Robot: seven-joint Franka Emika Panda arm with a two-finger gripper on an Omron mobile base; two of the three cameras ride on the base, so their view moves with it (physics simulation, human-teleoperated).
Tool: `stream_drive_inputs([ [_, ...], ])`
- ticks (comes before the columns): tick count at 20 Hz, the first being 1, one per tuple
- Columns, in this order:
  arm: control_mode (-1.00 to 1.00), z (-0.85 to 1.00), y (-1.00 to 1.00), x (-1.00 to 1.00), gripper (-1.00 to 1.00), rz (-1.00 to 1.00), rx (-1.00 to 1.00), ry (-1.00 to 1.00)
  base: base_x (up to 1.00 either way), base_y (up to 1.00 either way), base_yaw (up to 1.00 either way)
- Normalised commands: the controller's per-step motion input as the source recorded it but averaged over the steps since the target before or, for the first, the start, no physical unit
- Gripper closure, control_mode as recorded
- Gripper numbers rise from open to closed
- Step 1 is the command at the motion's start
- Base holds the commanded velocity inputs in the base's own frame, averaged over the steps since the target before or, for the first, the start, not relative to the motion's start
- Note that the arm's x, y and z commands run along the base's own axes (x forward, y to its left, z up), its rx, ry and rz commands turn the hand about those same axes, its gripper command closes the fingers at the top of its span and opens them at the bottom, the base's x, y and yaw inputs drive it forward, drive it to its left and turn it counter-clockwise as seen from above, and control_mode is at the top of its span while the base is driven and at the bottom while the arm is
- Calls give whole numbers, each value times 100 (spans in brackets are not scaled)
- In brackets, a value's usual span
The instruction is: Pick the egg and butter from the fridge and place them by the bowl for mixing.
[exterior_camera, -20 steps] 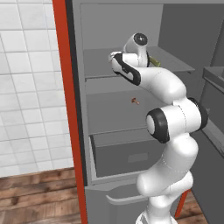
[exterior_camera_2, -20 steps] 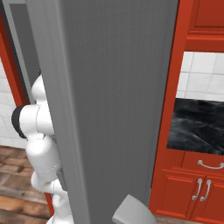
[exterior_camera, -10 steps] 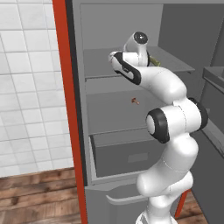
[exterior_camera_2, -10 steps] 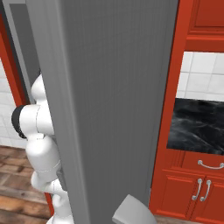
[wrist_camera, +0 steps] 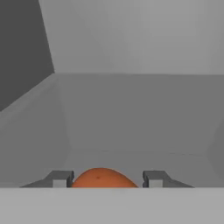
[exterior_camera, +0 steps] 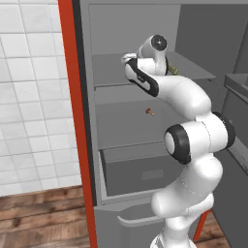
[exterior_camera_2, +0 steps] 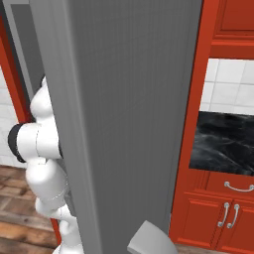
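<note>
White robot arm reaches onto the open fridge (exterior_camera: 193, 43) upper shelf; the gripper (wrist_camera: 107, 179) (fingertips either side) is open around the orange-brown egg (wrist_camera: 103, 178); butter (exterior_camera: 172, 70) lies just beside the hand.

Arm outstretched, claw (wrist_camera: 105, 179) seemingly open.

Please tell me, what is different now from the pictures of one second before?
Almost nothing has visibly moved. The arm stays reaching onto the fridge's upper shelf, and in the hand view the pincer now stands around the egg. The butter and the small red-and-white item stayed in place.
</note>
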Motion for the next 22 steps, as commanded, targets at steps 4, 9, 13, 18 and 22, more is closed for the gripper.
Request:
stream_drive_inputs([
  [4,-100,22,0,-96,100,0,-1,-47,0,0,0],
  [9,-100,51,0,-100,100,-4,5,-23,0,0,0],
  [13,-100,86,0,-100,100,-7,18,1,0,0,0],
  [18,-100,40,0,-100,100,-10,15,17,0,0,0],
  [22,-100,-51,0,-100,100,-9,1,38,0,0,0],
])
